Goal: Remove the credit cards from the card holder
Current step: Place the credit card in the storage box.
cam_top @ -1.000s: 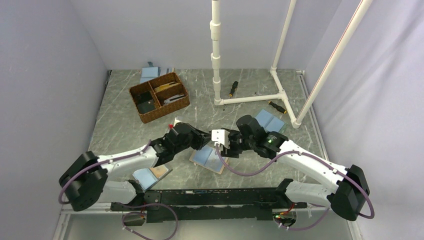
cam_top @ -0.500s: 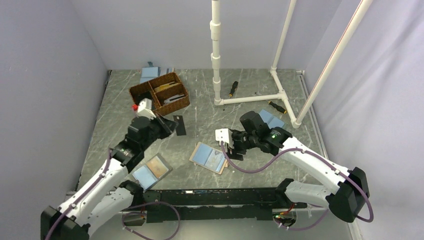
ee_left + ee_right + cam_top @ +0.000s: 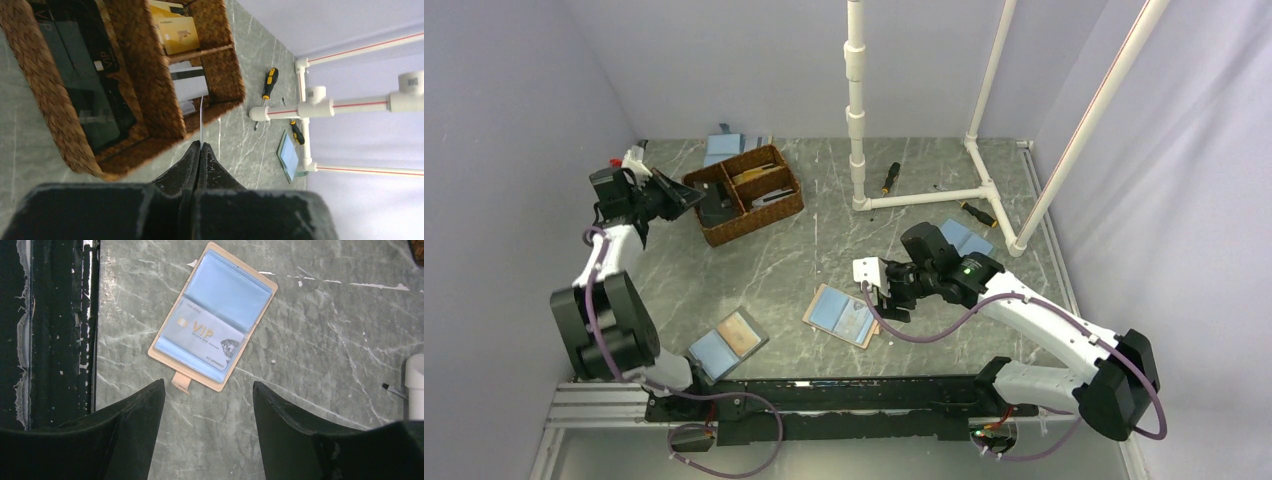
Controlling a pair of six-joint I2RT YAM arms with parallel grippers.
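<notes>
Swung from the holder [image 3: 225, 295] across to the basket [image 3: 225, 75], left jaws clenched on a thin card [image 3: 201, 120]; right jaws released, hanging over the open holder's VIP card [image 3: 202, 337].

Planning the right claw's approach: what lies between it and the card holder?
Nothing but bare table between right claw and card holder, seen in the right wrist view.

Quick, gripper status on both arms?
Left gripper: shut on a card, edge-on by the basket.
Right gripper: open, empty, over the card holder.
</notes>
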